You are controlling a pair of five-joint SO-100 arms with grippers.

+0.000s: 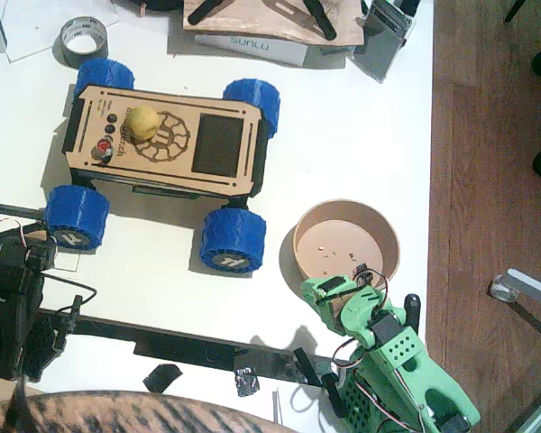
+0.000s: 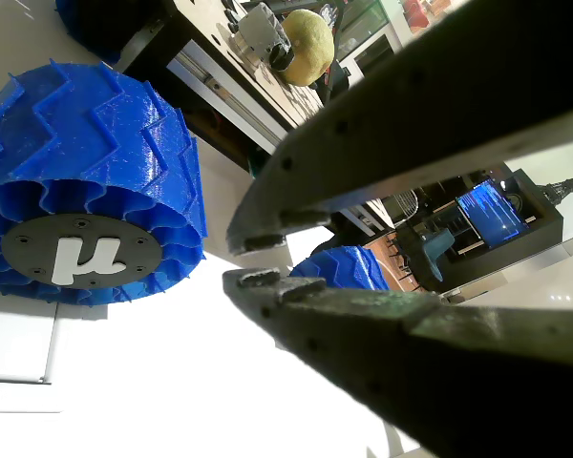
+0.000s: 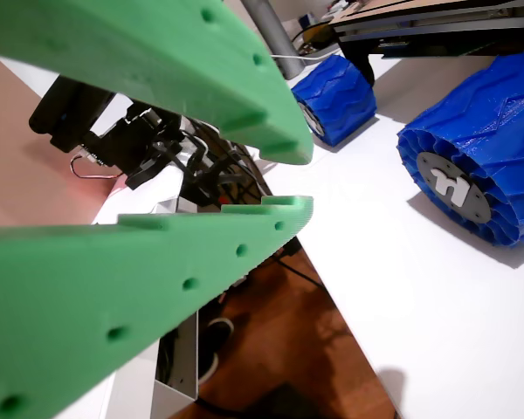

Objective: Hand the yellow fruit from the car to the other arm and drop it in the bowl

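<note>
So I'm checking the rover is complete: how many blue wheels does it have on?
4, one at each corner of the car: rear left wheel, rear right wheel, front left wheel, front right wheel. None appears hidden.

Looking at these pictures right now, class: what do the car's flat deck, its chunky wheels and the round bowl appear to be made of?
The car's flat light-brown deck looks like laser-cut plywood: pale matt surface, dark engraved pattern. The chunky blue ridged wheels look like 3D-printed plastic, with fine layer lines and a slight sheen. The round shallow tan bowl seems wood or pressed fibre, matt; the pictures leave that open.
</note>
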